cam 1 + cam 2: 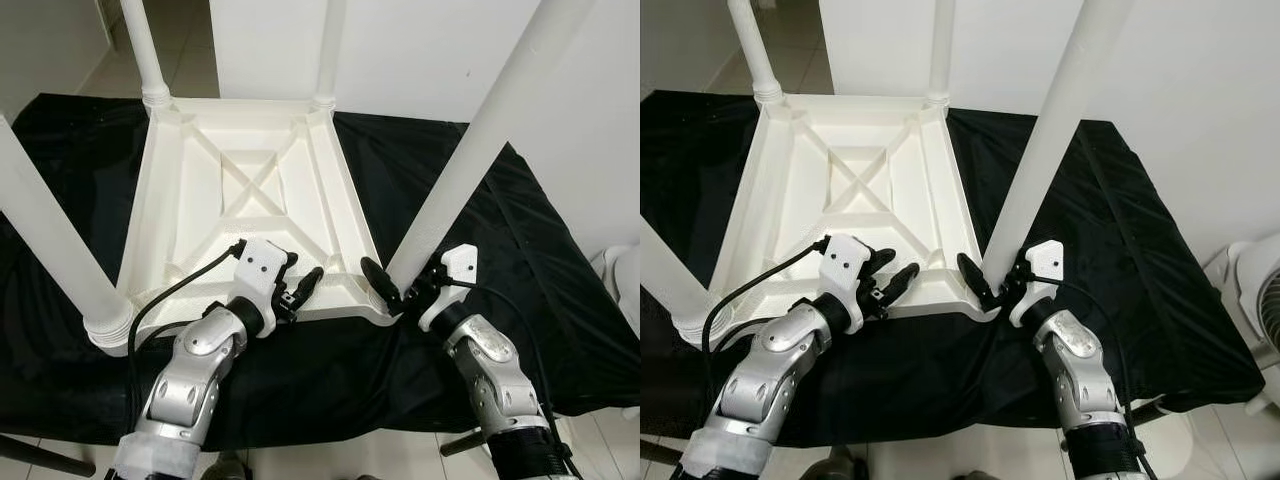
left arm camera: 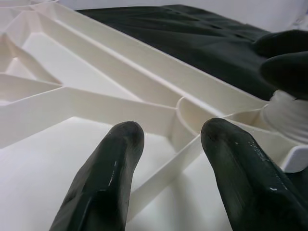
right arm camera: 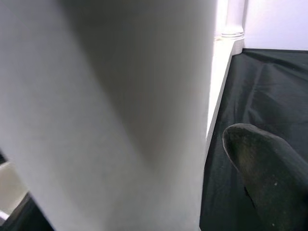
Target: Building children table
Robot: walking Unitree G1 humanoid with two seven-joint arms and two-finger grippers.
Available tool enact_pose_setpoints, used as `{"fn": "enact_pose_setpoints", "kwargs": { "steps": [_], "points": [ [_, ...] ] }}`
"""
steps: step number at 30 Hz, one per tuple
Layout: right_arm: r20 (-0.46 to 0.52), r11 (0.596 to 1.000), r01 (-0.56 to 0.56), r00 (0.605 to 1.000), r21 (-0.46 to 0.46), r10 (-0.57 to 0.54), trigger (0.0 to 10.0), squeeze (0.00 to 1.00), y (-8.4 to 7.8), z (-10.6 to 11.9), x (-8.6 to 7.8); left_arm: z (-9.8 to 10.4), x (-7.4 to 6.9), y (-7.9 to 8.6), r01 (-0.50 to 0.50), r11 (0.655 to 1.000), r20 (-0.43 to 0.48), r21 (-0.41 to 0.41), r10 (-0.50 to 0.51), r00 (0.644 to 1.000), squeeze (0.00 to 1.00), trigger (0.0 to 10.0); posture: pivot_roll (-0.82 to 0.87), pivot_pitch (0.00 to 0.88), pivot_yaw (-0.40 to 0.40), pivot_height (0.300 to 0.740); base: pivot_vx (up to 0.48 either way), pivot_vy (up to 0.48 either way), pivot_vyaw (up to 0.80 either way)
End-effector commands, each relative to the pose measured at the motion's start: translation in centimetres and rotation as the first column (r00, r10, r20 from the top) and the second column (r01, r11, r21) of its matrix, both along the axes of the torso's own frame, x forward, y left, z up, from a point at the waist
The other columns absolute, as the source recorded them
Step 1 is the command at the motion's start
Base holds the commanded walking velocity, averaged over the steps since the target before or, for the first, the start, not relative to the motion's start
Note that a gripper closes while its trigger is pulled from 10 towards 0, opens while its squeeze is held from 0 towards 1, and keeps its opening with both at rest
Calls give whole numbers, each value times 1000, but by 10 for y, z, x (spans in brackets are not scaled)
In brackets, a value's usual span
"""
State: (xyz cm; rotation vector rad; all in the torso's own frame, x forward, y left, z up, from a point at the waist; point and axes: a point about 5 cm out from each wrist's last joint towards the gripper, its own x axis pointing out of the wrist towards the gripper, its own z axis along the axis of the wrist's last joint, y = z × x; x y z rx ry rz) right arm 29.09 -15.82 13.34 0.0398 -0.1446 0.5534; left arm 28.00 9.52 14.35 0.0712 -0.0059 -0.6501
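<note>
I see the white table [image 1: 250, 190] lying upside down on a black cloth [image 1: 500, 260], its four legs standing up; my left gripper [image 1: 298, 290] rests on the near rim of the table's ribbed underside, fingers [image 2: 103, 183] parted narrowly with nothing between them; my right gripper [image 1: 392, 285] sits at the base of the near right leg [image 1: 470, 160], its fingers set around that leg, not yet closed on it at the corner socket
</note>
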Motion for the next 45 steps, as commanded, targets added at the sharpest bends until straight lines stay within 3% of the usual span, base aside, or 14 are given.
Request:
{"fn": "enact_pose_setpoints", "kwargs": {
  "steps": [1,10,11,12,13,23,31,35,36,37,39,41,42,45],
  "points": [
    [-40,998,56,998,-29,-58,10000,0,-19,-7,2,-3,-1,-2,27,1000,-15,3,-27,1000,0,10000,89,35,-39,740,0,0,0],
    [-31,998,9,999,-56,-10,10000,0,-23,0,7,-4,-16,-9,206,977,3,49,-207,978,0,10000,99,10,-57,740,0,0,0],
    [-38,998,-25,999,-62,23,3333,0,-21,1,8,-4,-22,-13,250,967,6,59,-251,968,0,10000,104,1,-55,740,0,0,0],
    [-38,998,-25,999,-62,23,3333,0,-21,1,8,-4,-22,-13,250,967,6,59,-251,968,0,10000,104,1,-55,740,0,0,0],
    [-57,997,-55,997,-62,51,0,0,-19,-2,9,-6,-27,-16,263,963,9,68,-264,965,0,10000,105,0,-54,740,0,0,0],
    [-100,997,-55,994,-47,50,0,0,-14,-6,10,-6,-30,-20,234,969,46,85,-238,970,0,10000,108,0,-56,740,0,0,0],
    [-138,972,202,966,-122,-218,0,0,1,-17,13,-5,-22,-20,152,984,78,88,-159,984,0,10000,114,0,-68,740,0,0,0],
    [-172,917,380,902,-121,-396,0,0,6,-19,13,-4,-21,-21,145,986,86,87,-152,985,0,10000,115,0,-71,740,0,0,0],
    [-188,874,466,854,-139,-485,0,0,5,-21,13,-3,-20,-21,142,986,91,87,-150,984,0,10000,113,0,-69,740,0,0,0],
    [-188,874,466,854,-139,-485,0,0,5,-21,13,-3,-20,-21,142,986,91,87,-150,984,0,10000,113,0,-69,740,0,0,0],
    [-247,771,618,732,-152,-635,0,0,3,-28,10,-2,-20,-23,148,985,99,87,-157,983,0,10000,110,0,-65,740,0,0,0],
    [-247,771,618,732,-152,-635,0,0,3,-28,10,-2,-20,-23,148,985,99,87,-157,983,0,10000,110,0,-65,740,0,0,0],
    [-269,733,663,686,-153,-676,0,0,3,-31,8,-2,-20,-24,153,984,101,88,-162,982,0,10000,107,0,-64,740,0,0,0],
    [-307,728,669,668,-150,-678,0,0,7,-36,7,-1,-19,-26,159,984,105,86,-167,980,0,10000,102,0,-61,740,0,0,0]
  ]
}}
